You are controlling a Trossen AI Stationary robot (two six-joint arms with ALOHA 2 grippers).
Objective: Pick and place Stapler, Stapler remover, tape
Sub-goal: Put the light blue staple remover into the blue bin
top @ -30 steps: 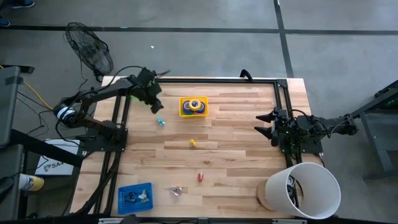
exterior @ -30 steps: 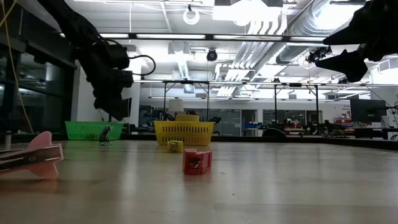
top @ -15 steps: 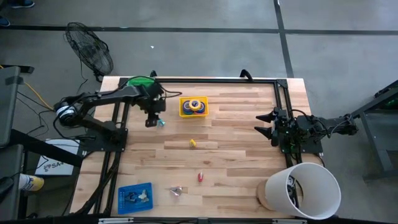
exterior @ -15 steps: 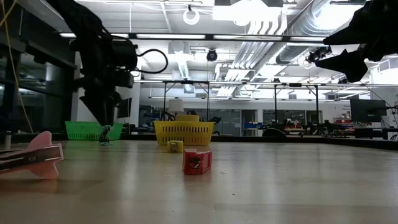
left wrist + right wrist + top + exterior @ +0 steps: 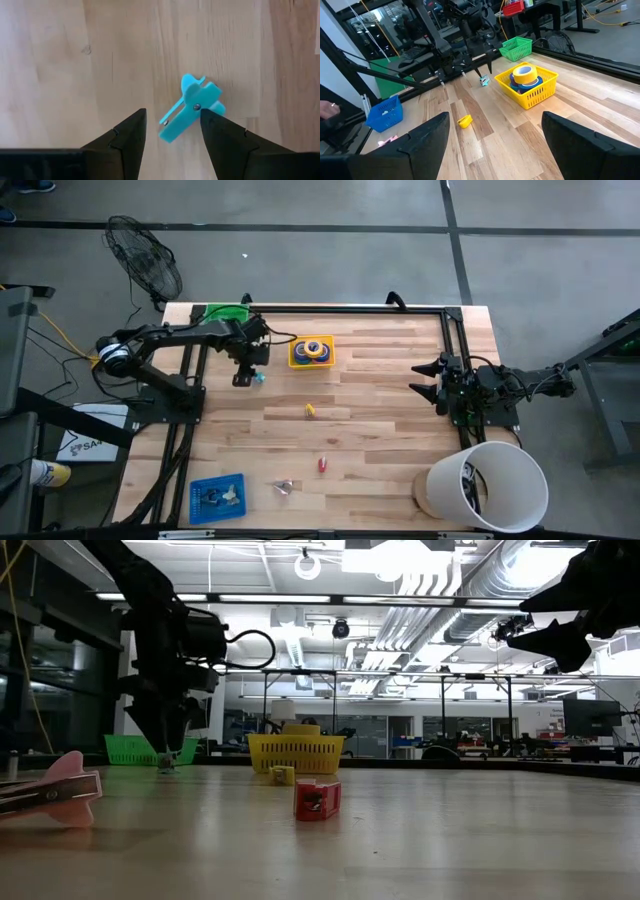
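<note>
- Behind the wooden tabletop (image 5: 380,420), the low view shows a big hall with ceiling lights, pipes and desks.
- One turquoise staple remover (image 5: 191,106) lies flat on the tabletop in its far left part, just left of the yellow basket (image 5: 311,352).
- Left claw (image 5: 171,131) is straight above this remover, pointing down. Its two dark fingers (image 5: 126,136) are spread, and the lower end of the remover shows between the tips. They do not pinch it.
- In the high view the left claw (image 5: 243,375) is beside the remover (image 5: 258,377), and the left arm reaches over from the left edge of the tabletop.
- Inside the yellow basket the tape rolls (image 5: 525,77) are stacked, a yellow roll on top and blue ones under it.
- Behind the left arm, at the far edge, stands a green basket (image 5: 516,48).
- Near the middle of the tabletop lies a small yellow piece (image 5: 310,410), and closer to the near edge a small red piece (image 5: 317,798).
- A pink staple remover (image 5: 55,790) lies at the near edge, next to a blue basket (image 5: 216,496) in the near left corner.
- Right claw (image 5: 428,380) waits over the right side of the tabletop, well apart from all these things, with its fingers spread.
- A white bucket (image 5: 488,486) stands at the near right corner.
- A black fan (image 5: 145,262) stands on the floor beyond the far left corner.
</note>
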